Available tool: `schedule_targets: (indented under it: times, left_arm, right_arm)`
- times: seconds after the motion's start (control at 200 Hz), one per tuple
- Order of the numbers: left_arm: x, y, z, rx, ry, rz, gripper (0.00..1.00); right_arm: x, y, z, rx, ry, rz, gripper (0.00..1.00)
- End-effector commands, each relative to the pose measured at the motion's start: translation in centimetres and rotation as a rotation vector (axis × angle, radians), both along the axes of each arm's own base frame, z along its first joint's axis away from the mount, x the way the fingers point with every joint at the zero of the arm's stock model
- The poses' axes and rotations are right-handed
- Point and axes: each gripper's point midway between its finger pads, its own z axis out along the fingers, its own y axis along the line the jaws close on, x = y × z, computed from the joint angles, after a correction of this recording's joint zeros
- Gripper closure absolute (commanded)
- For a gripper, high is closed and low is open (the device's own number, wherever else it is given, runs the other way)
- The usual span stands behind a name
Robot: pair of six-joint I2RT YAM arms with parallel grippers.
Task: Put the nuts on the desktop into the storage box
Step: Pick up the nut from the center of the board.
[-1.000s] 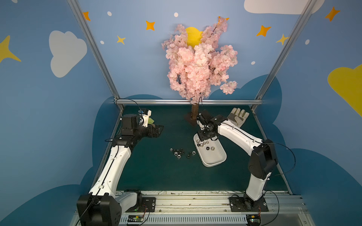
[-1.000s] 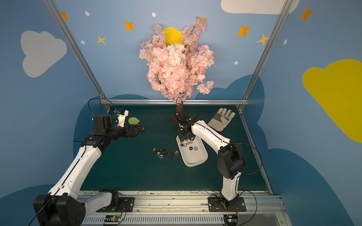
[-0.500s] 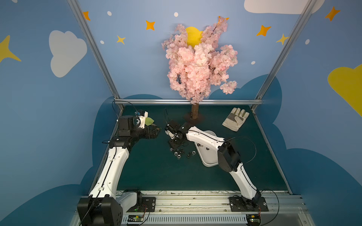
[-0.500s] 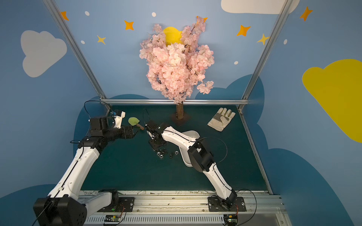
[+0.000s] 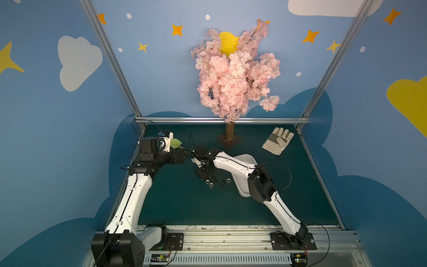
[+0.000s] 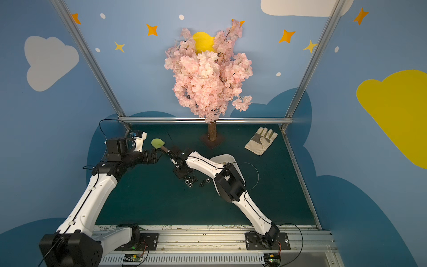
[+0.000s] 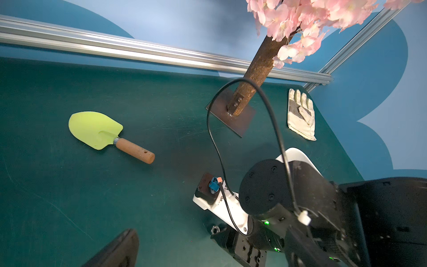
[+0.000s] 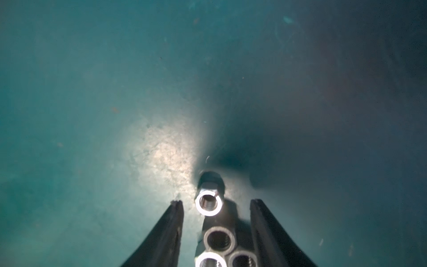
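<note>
Several silver hex nuts [image 5: 211, 180] [image 6: 191, 181] lie clustered on the teal desktop [image 5: 184, 203], left of the white storage box [image 5: 249, 159] [image 6: 225, 158], which my right arm mostly covers. My right gripper [image 5: 204, 176] [image 8: 216, 204] points down at the cluster's far edge. It is open, its black fingers [image 8: 172, 222] straddling a row of nuts [image 8: 208, 204] without touching them. My left gripper [image 5: 184, 154] [image 7: 215, 254] hovers open and empty just left of the right wrist, and one nut [image 7: 215, 229] shows beneath it.
A green-bladed trowel [image 7: 97, 129] [image 6: 157, 143] lies behind the left gripper. The blossom tree's trunk and base plate [image 5: 230, 138] stand at the back centre, and a beige work glove [image 5: 278, 141] lies back right. Aluminium rails [image 5: 221, 120] edge the desktop.
My right arm swung left from above the storage box to the nut cluster and came down over it, its jaws narrowing a little. The left arm shifted slightly.
</note>
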Motion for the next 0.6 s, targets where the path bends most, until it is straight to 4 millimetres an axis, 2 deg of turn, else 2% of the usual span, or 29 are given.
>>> schedule_targets:
  times: [0.0,0.12,0.25,0.361,0.471,0.591]
  left_arm:
    - [-0.2,0.2,0.2,0.004,0.0,0.007,0.0]
    - [-0.2,0.2,0.2,0.006,0.0,0.009,0.0]
    - [-0.3,0.3,0.3,0.006,-0.003,0.01,0.0]
    - [-0.4,0.2,0.3,0.003,-0.002,0.005,0.0]
    - [-0.3,-0.2,0.2,-0.009,0.006,-0.012,0.0]
    - [-0.6,-1.2,0.4,-0.048,0.005,-0.073,0.0]
  right_arm:
    - [-0.7,0.2,-0.8,-0.018,0.026,0.02,0.51]
    - [-0.7,0.4,-1.3,-0.022,0.028,0.025,0.56]
    - [-0.8,0.6,-1.5,-0.027,0.025,0.028,0.75]
    - [-0.7,0.3,-0.9,-0.031,0.014,0.015,0.83]
    - [0.0,0.3,1.0,0.005,-0.018,-0.008,0.85]
    - [1.8,-0.1,4.8,0.103,-0.051,-0.077,0.86]
